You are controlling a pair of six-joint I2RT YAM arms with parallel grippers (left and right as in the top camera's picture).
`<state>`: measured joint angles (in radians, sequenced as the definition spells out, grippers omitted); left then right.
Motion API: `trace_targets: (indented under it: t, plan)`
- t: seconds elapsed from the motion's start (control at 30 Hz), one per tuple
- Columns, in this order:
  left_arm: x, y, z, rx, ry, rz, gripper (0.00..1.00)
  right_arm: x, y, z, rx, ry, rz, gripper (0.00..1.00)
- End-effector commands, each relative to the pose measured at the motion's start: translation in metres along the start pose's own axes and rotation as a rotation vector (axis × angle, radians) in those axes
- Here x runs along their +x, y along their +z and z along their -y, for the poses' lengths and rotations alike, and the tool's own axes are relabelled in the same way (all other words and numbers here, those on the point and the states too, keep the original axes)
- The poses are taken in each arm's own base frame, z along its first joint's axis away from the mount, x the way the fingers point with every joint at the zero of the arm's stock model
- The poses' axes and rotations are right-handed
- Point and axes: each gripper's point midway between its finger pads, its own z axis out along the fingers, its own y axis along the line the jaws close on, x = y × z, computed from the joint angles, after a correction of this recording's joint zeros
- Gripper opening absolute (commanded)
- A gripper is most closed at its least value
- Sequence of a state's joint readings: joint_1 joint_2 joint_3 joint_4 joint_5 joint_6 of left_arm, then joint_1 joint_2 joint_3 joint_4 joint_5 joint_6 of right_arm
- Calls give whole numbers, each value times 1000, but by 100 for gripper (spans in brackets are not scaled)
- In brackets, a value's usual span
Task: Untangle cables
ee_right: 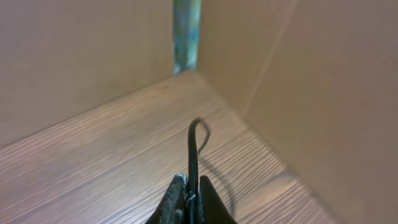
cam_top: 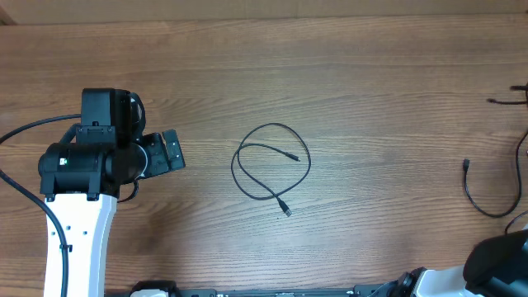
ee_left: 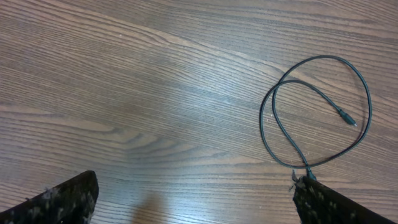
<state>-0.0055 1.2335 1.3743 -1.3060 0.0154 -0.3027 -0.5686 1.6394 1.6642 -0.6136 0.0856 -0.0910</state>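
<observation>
A thin black cable [ee_right: 193, 146] is being pinched between the clenched fingers of the right gripper [ee_right: 191, 186], right at the wrist lens. It is rising from the fingertips and bending over in a small hook above the wooden table [ee_right: 93, 162]. Beige walls [ee_right: 74, 56] are being seen behind it, meeting at a corner.

The left gripper [ee_left: 196, 199] is being held released, its fingers [ee_left: 329, 205] spread wide over bare wood with nothing between them.

A looped cable [cam_top: 273, 124] is lying near the middle of the table, to the right of the left gripper. One plug is resting inside the loop and the other at its lower edge, clear of the left fingers.

Near the table's right edge a curved cable [cam_top: 495, 215] is lying, and a further cable end [cam_top: 507, 100] is showing beyond it. Which of these is being gripped cannot be told.
</observation>
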Motion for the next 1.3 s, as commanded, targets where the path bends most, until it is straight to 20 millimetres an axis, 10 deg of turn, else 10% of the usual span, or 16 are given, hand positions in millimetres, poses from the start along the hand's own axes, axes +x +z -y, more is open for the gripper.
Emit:
trace_targets:
  t: [0.0,0.57,1.27]
  plan:
    - [-1,0,0,1,14,1,100,10,8,-8,-48,98,-33,4]
    - [-1,0,0,1,14,1,100,109,59,-11,-29,85,-369,4]
    - [-1,0,0,1,15,1,100,140,56,94,384,65,-463,4]
